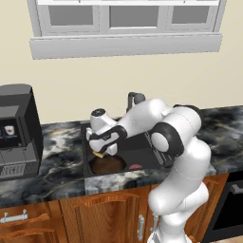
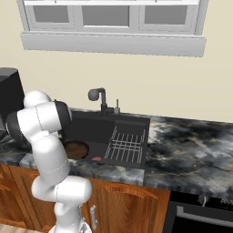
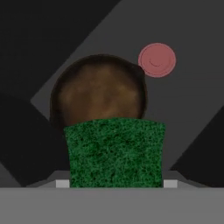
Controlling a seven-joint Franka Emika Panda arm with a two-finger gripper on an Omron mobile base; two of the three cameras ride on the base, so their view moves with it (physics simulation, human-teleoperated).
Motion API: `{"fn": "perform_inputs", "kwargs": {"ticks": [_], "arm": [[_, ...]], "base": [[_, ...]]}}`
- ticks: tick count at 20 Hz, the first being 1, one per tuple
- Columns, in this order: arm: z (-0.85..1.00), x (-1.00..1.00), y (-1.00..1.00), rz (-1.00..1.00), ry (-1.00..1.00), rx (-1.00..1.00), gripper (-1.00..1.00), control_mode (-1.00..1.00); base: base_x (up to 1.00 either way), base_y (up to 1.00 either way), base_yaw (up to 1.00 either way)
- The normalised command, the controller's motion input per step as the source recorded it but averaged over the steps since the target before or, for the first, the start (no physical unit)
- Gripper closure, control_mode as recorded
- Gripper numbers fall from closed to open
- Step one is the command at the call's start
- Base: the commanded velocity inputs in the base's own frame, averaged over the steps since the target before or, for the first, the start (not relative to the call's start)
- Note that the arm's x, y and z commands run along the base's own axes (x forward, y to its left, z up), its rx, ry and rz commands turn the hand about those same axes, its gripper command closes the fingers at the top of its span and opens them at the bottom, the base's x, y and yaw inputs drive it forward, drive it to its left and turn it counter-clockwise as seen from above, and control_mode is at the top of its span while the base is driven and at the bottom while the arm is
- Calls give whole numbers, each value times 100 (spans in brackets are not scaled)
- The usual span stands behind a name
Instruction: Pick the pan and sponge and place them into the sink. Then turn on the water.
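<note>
The dark-brown pan point(image 3: 98, 89) lies on the floor of the black sink point(image 2: 91, 120), at its left end point(image 1: 107, 164). My gripper point(image 3: 116, 183) hangs just above the pan, shut on the sponge point(image 3: 114, 151), whose green face points at the hand camera. In the left base view the gripper point(image 1: 102, 151) is low inside the basin, with the sponge's yellow side point(image 1: 98, 154) peeking out under it. The red drain point(image 3: 156, 60) sits right beside the pan's rim. Water is out of view at the dark grey faucet point(image 2: 98, 95).
A wire rack point(image 2: 127, 145) fills the sink's right half. A black coffee machine point(image 1: 16, 128) stands on the marble counter point(image 2: 191, 141) to the left of the sink. A window sill runs along the wall above.
</note>
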Motion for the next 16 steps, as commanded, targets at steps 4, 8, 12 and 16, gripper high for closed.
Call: {"fn": "perform_inputs", "kwargs": {"ticks": [4, 8, 12, 16], "arm": [[-25, 1, -14, -7, -3, 1, 100, -100], [-19, 0, -12, -5, -2, 0, 100, -100], [-9, 0, -18, -5, 0, 0, 100, -100], [0, 0, -24, -4, 0, 6, 100, -100]], "base": [[0, 0, 0], [0, 0, 0], [0, 0, 0], [0, 0, 0]]}}
